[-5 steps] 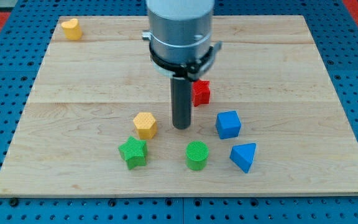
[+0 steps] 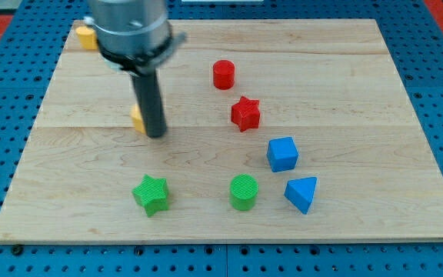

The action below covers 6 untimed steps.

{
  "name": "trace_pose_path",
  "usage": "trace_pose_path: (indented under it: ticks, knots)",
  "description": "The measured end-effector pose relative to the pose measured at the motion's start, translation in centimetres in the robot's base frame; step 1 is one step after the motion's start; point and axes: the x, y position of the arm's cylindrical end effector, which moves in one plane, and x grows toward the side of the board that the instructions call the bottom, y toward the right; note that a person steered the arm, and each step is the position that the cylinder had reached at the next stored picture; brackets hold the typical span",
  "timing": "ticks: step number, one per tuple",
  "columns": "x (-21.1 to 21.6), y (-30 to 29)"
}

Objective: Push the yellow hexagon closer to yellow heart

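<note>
The yellow hexagon [image 2: 138,119] sits left of the board's middle, mostly hidden behind my rod; only its left edge shows. My tip [image 2: 155,135] rests on the board right against the hexagon's right side. The yellow heart [image 2: 85,36] lies at the board's top-left corner, partly hidden by the arm's grey body. The hexagon is well below and to the right of the heart.
A red cylinder [image 2: 223,75] and a red star [image 2: 245,114] lie right of centre. A blue cube [image 2: 282,154] and a blue triangular block [image 2: 301,193] lie lower right. A green star [image 2: 151,194] and a green cylinder [image 2: 244,191] lie near the bottom.
My rod moved left and up the view. The yellow hexagon shifted up-left toward the heart. The green star slid slightly left. The red cylinder is now uncovered.
</note>
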Motion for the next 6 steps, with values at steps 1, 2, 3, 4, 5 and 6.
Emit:
trace_pose_path:
  ticks: [1, 2, 3, 4, 5, 6]
  knots:
    - [-2.4, -5.5]
    - [-6.2, -3.9]
    - [-11.8, -7.4]
    - [-7.9, -7.0]
    - [-11.4, -10.4]
    - [-14.4, -9.7]
